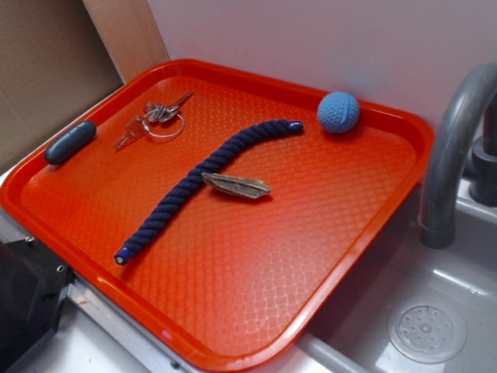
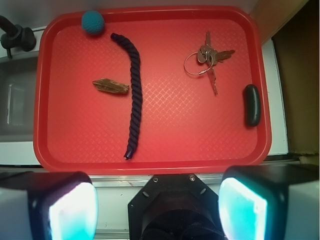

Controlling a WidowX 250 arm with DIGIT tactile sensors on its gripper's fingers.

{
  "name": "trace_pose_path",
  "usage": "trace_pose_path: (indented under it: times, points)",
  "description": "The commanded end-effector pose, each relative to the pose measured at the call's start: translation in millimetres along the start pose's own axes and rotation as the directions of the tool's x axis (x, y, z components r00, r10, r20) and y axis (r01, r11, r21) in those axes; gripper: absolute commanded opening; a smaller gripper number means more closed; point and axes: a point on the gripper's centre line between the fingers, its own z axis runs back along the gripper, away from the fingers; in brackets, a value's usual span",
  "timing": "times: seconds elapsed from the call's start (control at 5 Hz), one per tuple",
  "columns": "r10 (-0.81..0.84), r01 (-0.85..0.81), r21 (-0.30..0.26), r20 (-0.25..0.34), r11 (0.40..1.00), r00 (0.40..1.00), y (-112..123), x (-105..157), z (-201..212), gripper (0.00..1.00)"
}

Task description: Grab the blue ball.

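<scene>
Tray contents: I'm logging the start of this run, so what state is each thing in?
blue ball: resting free in a tray corner
rope: laid out, gently curved
keys: flat, on their ring
grey-blue capsule: inside the tray, against the rim
wood chip: flat, beside the rope
gripper: open, empty

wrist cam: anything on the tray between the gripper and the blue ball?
Yes. In the wrist view the rope and the wood chip lie between the open gripper and the blue ball.

Kitchen-style sink setup: grey faucet [image 1: 454,155], basin with drain [image 1: 426,332], red tray [image 1: 233,311] resting across counter edge beside it.
</scene>
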Motion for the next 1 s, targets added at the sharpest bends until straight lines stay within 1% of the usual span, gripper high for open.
trace_pose_path:
  times: [0.0,0.2,0.4,0.6,0.8]
  points:
    - [0.000,0.000,0.000,0.000,1.000,1.000,0.0,0.0,0.0,1.00]
    - [-0.041,0.040,-0.039,-0.032,0.998,0.999,-26.5,44.6,-40.8,1.00]
    - [-0.119,0.127,-0.132,0.066,0.983,0.991,-65.0,89.4,-77.7,1.00]
    - [-0.156,0.179,-0.148,0.156,0.973,0.975,-100.7,133.4,-124.8,1.00]
    - [-0.171,0.173,-0.004,0.122,0.985,0.978,-116.2,178.4,-169.6,1.00]
